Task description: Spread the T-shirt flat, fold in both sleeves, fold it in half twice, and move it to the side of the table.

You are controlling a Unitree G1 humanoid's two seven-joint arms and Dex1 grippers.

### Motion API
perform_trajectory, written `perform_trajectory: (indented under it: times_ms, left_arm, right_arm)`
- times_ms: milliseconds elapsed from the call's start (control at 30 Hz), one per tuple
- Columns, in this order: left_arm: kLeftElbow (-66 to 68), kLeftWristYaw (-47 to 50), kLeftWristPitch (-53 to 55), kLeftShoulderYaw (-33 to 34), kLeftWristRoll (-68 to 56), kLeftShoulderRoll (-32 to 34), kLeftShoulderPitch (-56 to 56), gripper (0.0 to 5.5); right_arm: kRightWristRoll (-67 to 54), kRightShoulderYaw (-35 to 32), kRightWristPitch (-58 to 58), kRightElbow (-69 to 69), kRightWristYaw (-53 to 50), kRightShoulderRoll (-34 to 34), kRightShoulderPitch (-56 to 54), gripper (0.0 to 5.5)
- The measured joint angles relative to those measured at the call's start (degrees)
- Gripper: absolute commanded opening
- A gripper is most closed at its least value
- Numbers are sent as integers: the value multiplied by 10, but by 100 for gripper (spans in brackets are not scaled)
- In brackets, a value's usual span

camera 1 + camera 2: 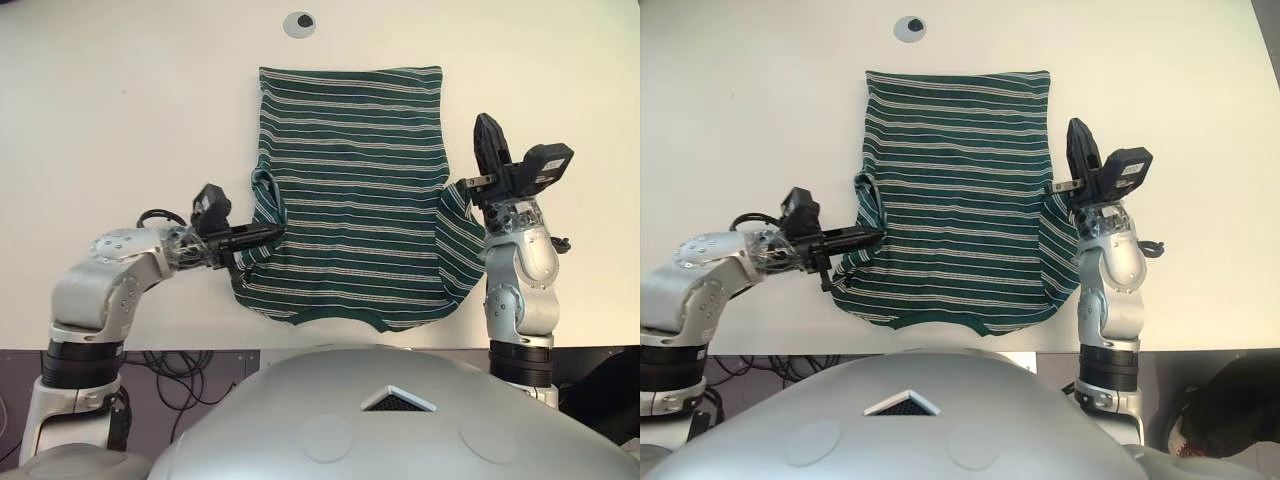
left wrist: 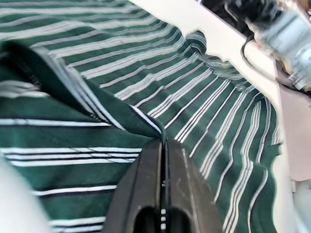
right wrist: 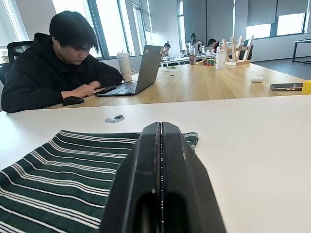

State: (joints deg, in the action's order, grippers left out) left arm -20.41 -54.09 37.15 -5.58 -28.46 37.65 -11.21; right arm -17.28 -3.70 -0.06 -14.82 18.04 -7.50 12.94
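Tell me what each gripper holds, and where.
Left gripper pinches the T-shirt at the edge of its left sleeve. Right gripper is shut, holding nothing.

Head stereo pair looks down on T-shirt; wrist cameras low, close.

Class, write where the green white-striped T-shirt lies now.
The green white-striped T-shirt lies centred on the white table in the eye views, a round grey port just beyond its far edge.

Wide open table lies left and right of the T-shirt. A small round cap sits just past its far edge.
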Motion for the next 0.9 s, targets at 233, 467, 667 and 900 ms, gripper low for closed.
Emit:
perform_trajectory:
  times_ms: [233,467,667,900]
  left_arm:
    - [9,35,-37,-49,54,-4,-8,82]
    - [-30,48,-36,-39,30,-6,-49,120]
    - [-67,59,-64,31,-71,-74,-39,120]
    - [-85,79,-74,55,-109,-102,-26,120]
  right_arm:
    - [-35,-9,83,-86,-8,-4,48,75]
    - [-100,-92,241,-210,-5,-73,237,186]
    - [-117,-132,290,-198,25,-111,294,215]
    - [-102,-136,292,-151,48,-117,286,215]
